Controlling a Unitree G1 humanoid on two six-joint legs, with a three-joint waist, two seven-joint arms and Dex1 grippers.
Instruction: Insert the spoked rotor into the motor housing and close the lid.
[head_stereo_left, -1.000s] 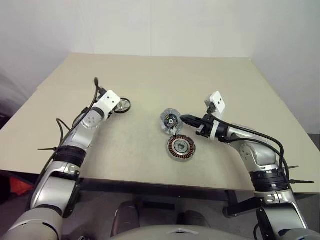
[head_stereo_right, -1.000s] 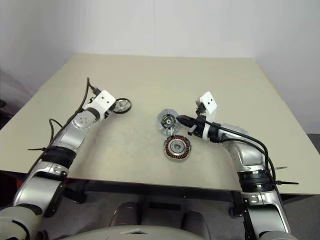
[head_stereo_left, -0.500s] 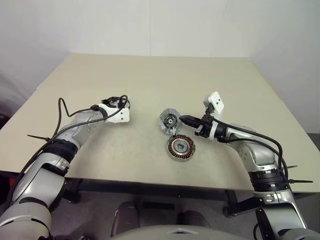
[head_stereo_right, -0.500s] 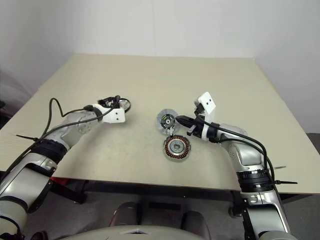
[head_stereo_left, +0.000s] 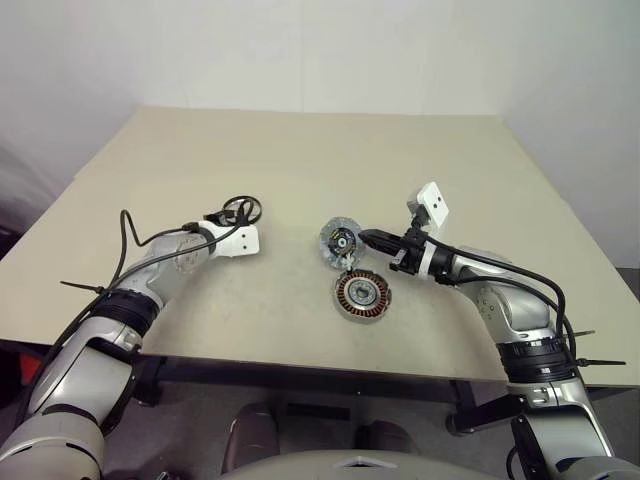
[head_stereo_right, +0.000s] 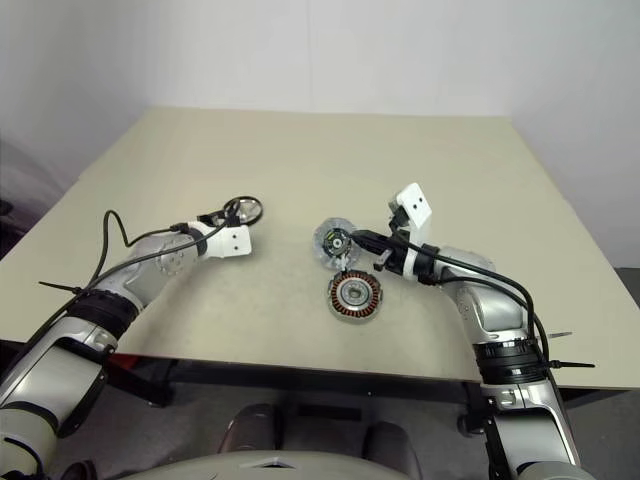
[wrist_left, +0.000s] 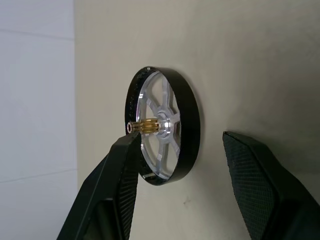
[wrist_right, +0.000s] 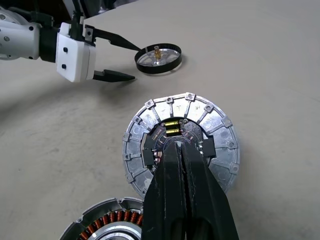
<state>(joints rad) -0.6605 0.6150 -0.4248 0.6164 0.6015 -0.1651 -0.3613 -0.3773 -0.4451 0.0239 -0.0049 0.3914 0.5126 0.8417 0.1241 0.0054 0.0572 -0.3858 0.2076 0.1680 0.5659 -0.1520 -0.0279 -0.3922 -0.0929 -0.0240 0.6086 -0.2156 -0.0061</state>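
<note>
Left eye view: on the bench (head_stereo_left: 300, 150), the motor housing (head_stereo_left: 361, 296) lies toward the front edge with its lid (head_stereo_left: 339, 240) tilted up just behind. The right tool (head_stereo_left: 366, 238), closed and empty, touches the lid's face. The spoked rotor (wrist_left: 162, 133) lies nearer the left edge, just beyond the open left tool's (wrist_left: 180, 155) fingertips.

arms: silver-grey, black joint bands | wrists: white blocks | cables: black, looped

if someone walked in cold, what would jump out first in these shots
Probably the open motor housing with its copper windings near the front middle of the table, its lid tipped up just behind it with the shut right gripper at the lid's green-and-black centre. Next, off to the left, the spoked rotor lying on the table just beyond the fingertips of the open left gripper.
</note>
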